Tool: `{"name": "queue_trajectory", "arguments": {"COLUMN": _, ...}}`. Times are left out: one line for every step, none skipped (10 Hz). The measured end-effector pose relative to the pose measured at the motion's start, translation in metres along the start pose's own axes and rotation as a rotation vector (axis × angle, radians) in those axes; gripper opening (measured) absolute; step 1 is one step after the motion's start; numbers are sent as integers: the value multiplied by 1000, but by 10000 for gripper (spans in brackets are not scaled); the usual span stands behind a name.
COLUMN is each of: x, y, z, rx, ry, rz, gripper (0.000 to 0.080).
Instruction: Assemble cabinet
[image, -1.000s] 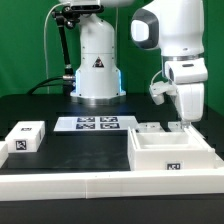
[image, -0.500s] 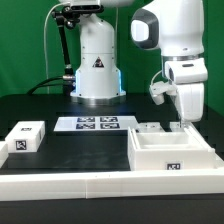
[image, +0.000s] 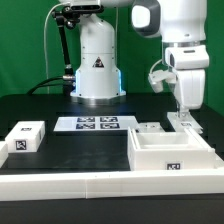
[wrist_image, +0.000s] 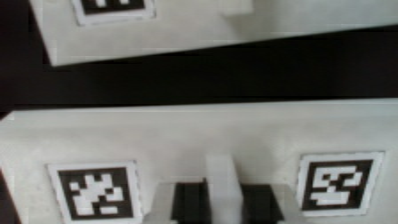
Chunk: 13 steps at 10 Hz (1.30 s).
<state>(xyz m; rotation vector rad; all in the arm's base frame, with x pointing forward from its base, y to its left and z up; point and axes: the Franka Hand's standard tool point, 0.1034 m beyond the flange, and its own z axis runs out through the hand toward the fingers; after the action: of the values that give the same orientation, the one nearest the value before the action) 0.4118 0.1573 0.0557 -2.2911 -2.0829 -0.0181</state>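
As my gripper (image: 183, 121) straddles a white ridge on the panel (wrist_image: 178, 135) at the cabinet's (image: 150, 160) far right, it pinches that ridge. Next, I judge, comes a square lift.

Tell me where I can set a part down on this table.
The widest bare patch is the black table between the small tagged block, the marker board and the cabinet. A narrower strip lies behind the block, toward the robot base. The exterior view's right is crowded: cabinet, loose panels, pincer above.
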Motion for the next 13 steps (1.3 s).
{"name": "queue_trajectory", "arguments": {"x": -10, "y": 7, "z": -11, "rx": -9, "ry": -10, "rz": -4, "gripper": 69}}
{"name": "queue_trajectory", "arguments": {"x": -25, "y": 8, "z": -15, "rx": -15, "ry": -15, "rz": -4, "gripper": 69}}
{"name": "queue_trajectory", "arguments": {"x": -37, "y": 5, "z": -12, "rx": -8, "ry": -17, "rz": -7, "gripper": 69}}
{"name": "queue_trajectory", "arguments": {"x": -35, "y": 6, "z": -12, "rx": -7, "ry": -16, "rz": 3, "gripper": 69}}
{"name": "queue_trajectory", "arguments": {"x": -36, "y": 5, "z": -11, "rx": -6, "ry": -16, "rz": 5, "gripper": 69}}
{"name": "queue_trajectory", "arguments": {"x": -37, "y": 6, "z": -11, "rx": -5, "ry": -16, "rz": 8, "gripper": 70}}
{"name": "queue_trajectory", "arguments": {"x": -39, "y": 19, "z": -14, "rx": -17, "ry": -11, "rz": 8, "gripper": 70}}
{"name": "queue_trajectory", "arguments": {"x": -37, "y": 24, "z": -15, "rx": -23, "ry": -7, "rz": 12, "gripper": 70}}
{"name": "queue_trajectory", "arguments": {"x": -36, "y": 30, "z": -15, "rx": -26, "ry": -3, "rz": 15, "gripper": 70}}
{"name": "queue_trajectory", "arguments": {"x": -35, "y": 35, "z": -16, "rx": -31, "ry": 1, "rz": 19, "gripper": 70}}
{"name": "queue_trajectory", "arguments": {"x": -35, "y": 38, "z": -15, "rx": -32, "ry": 3, "rz": 21, "gripper": 70}}
{"name": "queue_trajectory", "arguments": {"x": -36, "y": 37, "z": -14, "rx": -30, "ry": 2, "rz": 21, "gripper": 70}}
{"name": "queue_trajectory", "arguments": {"x": -36, "y": 37, "z": -14, "rx": -30, "ry": 2, "rz": 21, "gripper": 70}}
